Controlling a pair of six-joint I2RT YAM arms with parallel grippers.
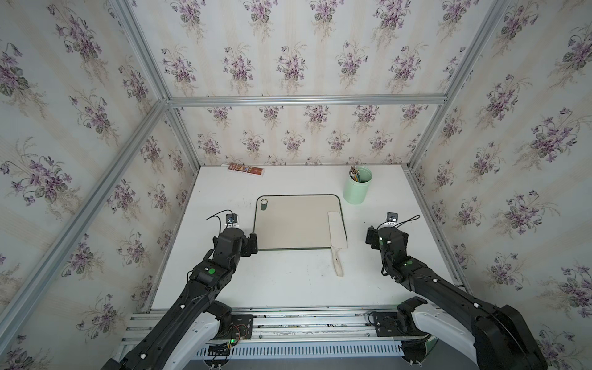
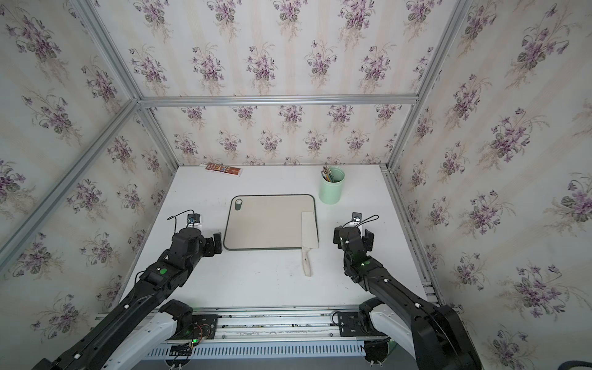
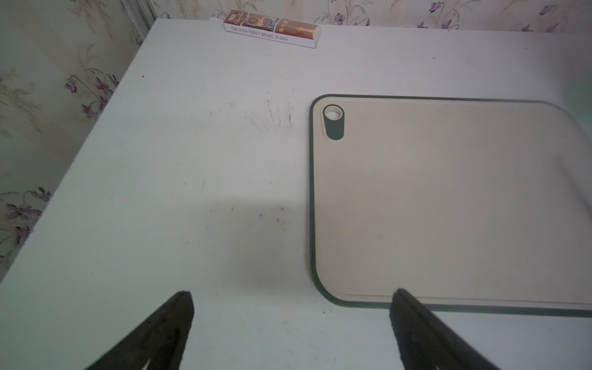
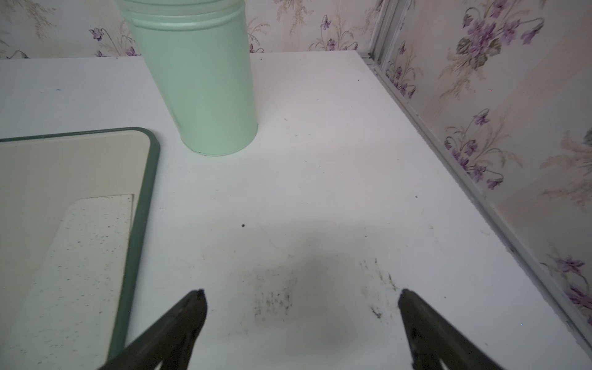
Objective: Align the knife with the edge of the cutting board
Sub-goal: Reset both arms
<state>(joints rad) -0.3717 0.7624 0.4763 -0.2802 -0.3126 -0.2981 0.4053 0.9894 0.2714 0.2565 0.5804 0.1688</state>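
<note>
The fingers of the right gripper are spread wide and nothing is held between them. Only scuffed bare table is framed beneath them, just beside the cutting board on the short side away from its oval hole. The left gripper is likewise opened wide and empty. One of its fingertips is seen over the board's near corner on the hole side; it does not touch the board.

The knife is laid flat on the cutting board, its broad blade running along the short side next to the right gripper. In the right wrist view the long edge of the knife sits just inside the green rim and looks nearly parallel to it. The handle projects past the board's near long side onto the table. A mint-green pencil holder stands just beyond the board's far corner on that same side, and a printed carton lies well behind the board against the wall.

The alignment is judged essentially made, so the step in hand is a clean withdrawal. The right gripper is best raised first and then drawn away from the board, never swept past the overhanging handle, since a light knock there would probably swing the blade off the rim. If a correction is wanted, a small nudge on the handle is advised rather than a fresh grasp.
</note>
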